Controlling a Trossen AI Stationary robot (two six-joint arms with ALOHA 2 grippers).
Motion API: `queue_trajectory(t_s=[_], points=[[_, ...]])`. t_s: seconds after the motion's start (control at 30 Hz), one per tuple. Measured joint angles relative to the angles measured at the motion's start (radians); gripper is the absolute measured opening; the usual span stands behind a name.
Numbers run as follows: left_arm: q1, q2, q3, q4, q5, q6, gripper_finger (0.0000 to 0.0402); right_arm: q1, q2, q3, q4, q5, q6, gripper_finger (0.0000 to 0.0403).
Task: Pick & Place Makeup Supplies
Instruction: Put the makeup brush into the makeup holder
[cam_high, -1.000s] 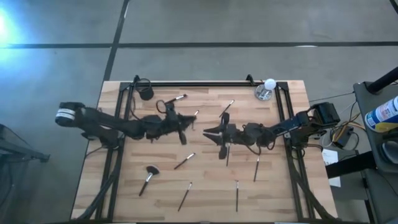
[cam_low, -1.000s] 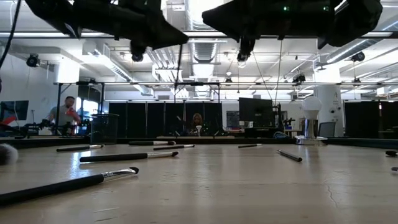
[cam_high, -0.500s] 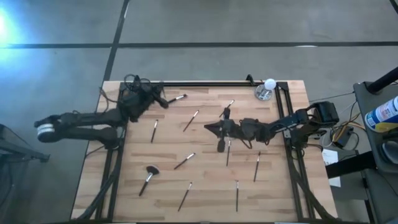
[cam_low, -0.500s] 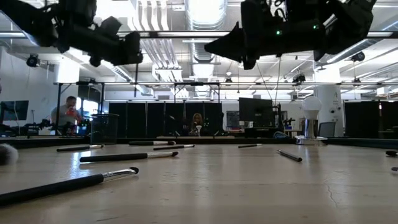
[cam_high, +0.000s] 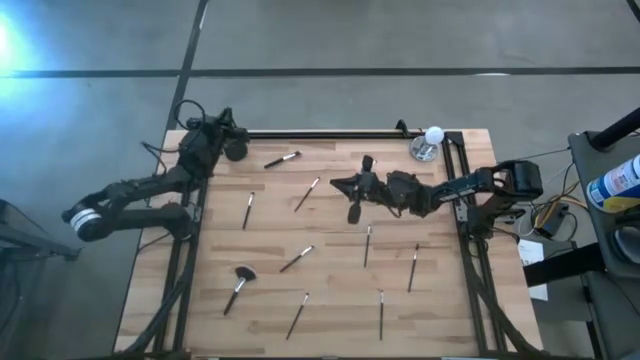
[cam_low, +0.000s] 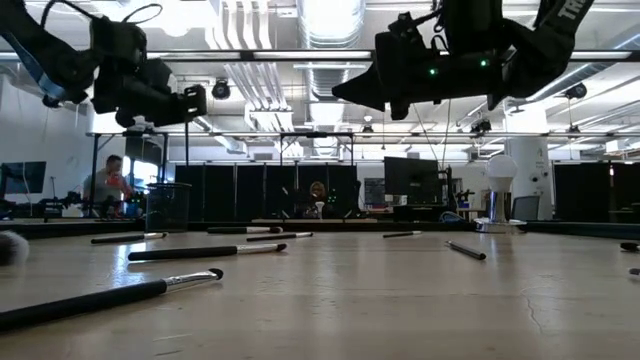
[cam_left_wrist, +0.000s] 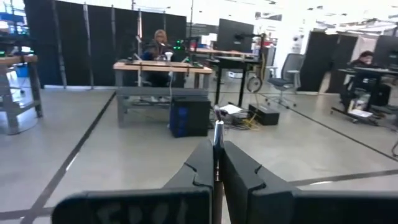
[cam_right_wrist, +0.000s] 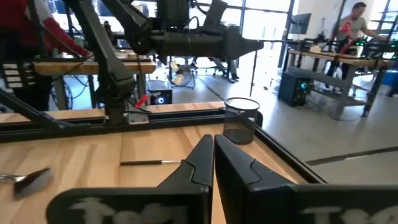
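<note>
The left end effector (cam_high: 222, 128) hangs over the far left corner of the table (cam_high: 330, 300), just beside the small black cup (cam_high: 235, 150). In the left wrist view its two fingers (cam_left_wrist: 200, 171) are clenched on a thin brush (cam_left_wrist: 217, 134), whose silvery tip stands up between them. That view looks out over the room floor, away from the table.

The right end effector (cam_high: 340, 184) is raised above the table, well to the right of the cup and nearer the white ball on a silver base (cam_high: 430, 142). Its fingers (cam_right_wrist: 198, 163) are pressed together in the right wrist view. A dark stub juts out beside it in the high view, but I cannot tell whether that is a brush or part of the arm.

The remaining brushes lie scattered flat on the wood. One brush (cam_high: 283, 158) lies just right of the cup, and another (cam_high: 307, 193) lies a little nearer the middle. A third (cam_high: 247, 209) lies in front of the cup. A short one (cam_high: 296, 259) sits near the table's centre, with the fluffy-headed brush (cam_high: 239, 283) on the cup's side of it, toward the front edge. Four more lie along the front half: one (cam_high: 297, 314) near the front edge, one (cam_high: 380, 313) beside it, one (cam_high: 366, 244) under the right arm, and one (cam_high: 412, 266) toward the right rail.

In the low view the cup (cam_low: 168, 206) stands at the far edge, with brushes (cam_low: 205, 252) lying before it.
</note>
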Motion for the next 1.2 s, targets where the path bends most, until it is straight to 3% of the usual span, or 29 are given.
queue_trajectory(t_s=[0.27,0.47,0.73,0.97,1.2], points=[[0.018,0.106,0.0,0.001,-0.101,0.019,0.001,-0.011,0.0,0.001,0.03,-0.003,-0.03,0.0008],[0.039,0.224,-0.001,0.063,-0.118,0.022,0.001,-0.011,0.0,0.008,0.053,-0.003,-0.032,0.0008],[0.051,0.332,0.0,0.106,-0.159,-0.018,0.0063,-0.011,0.0,0.033,0.054,-0.002,-0.045,0.0008],[0.047,0.305,0.0,0.091,-0.161,-0.013,0.0077,-0.006,0.0,0.052,0.053,-0.002,-0.057,0.0008],[0.001,0.112,0.0,-0.114,-0.099,0.001,0.0064,-0.006,0.0,0.049,0.043,-0.002,-0.06,0.0008]])
